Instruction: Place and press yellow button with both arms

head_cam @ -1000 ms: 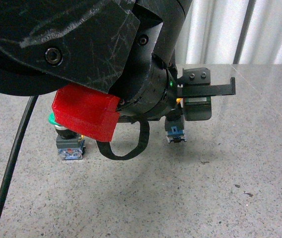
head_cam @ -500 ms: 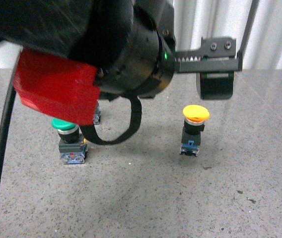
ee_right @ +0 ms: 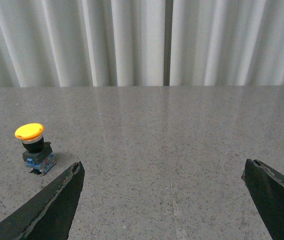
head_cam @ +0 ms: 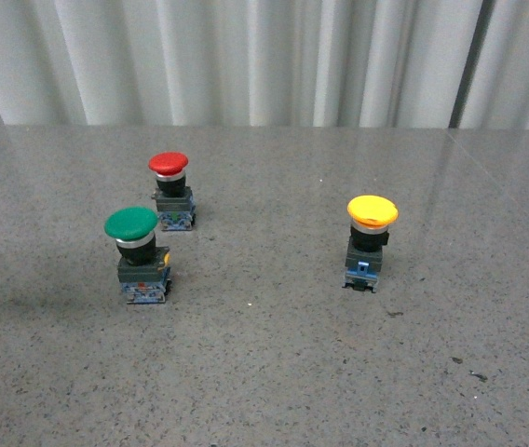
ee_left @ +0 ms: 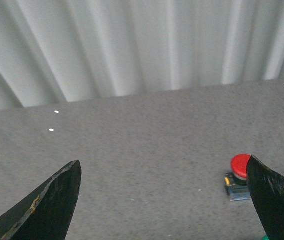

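Observation:
The yellow button (head_cam: 372,239) stands upright on the grey speckled table, right of centre in the front view, its yellow cap over a black body and blue base. No arm shows in the front view. The right wrist view has the yellow button (ee_right: 33,147) off to one side, well outside the open right gripper (ee_right: 162,172), whose black fingertips (ee_right: 57,202) hold nothing. My left gripper (ee_left: 163,172) is open too, over bare table, with the red button beside one fingertip (ee_left: 274,200).
A green-capped button (head_cam: 137,251) and a smaller red-capped button (head_cam: 170,189) stand at the left of the table (head_cam: 264,372). The red button (ee_left: 239,170) shows in the left wrist view. Pale pleated curtains (head_cam: 246,56) hang behind the table's far edge.
The big black arm with the red block that filled the front view has risen out of it. All three buttons now show unobstructed; the yellow one has not moved in the last half second.

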Tool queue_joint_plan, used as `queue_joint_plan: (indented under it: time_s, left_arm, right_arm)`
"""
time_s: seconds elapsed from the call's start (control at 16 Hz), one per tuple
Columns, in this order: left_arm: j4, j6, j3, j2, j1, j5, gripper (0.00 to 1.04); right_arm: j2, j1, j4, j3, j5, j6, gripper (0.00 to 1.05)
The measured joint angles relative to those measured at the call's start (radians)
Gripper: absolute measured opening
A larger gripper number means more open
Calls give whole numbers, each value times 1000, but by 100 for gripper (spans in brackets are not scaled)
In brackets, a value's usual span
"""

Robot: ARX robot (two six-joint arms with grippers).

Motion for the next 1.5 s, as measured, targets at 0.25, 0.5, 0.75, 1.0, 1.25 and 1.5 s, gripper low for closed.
queue_joint_plan:
  time_s: [0.25, 0.5, 0.75, 1.0, 1.25, 1.5]
  left_arm:
    - [-88, -84, -221, -457, 72, 122, 65]
    - [-39, -125, -403, -615, 168, 222, 26]
    - [-10, -132, -519, -700, 196, 248, 2]
    - [-11, -132, -597, -772, 198, 248, 2]
    - [-26, -132, -640, -835, 198, 249, 2]
    - [-63, -132, -675, -909, 198, 249, 2]
  right_arm:
    - [0, 0, 0, 0, 0, 0, 98]
    - [0, 0, 0, 0, 0, 0, 98]
    - [0, 0, 0, 0, 0, 0, 98]
    - [0, 0, 0, 0, 0, 0, 98]
    - [0, 0, 0, 0, 0, 0, 98]
    - [0, 0, 0, 0, 0, 0, 98]
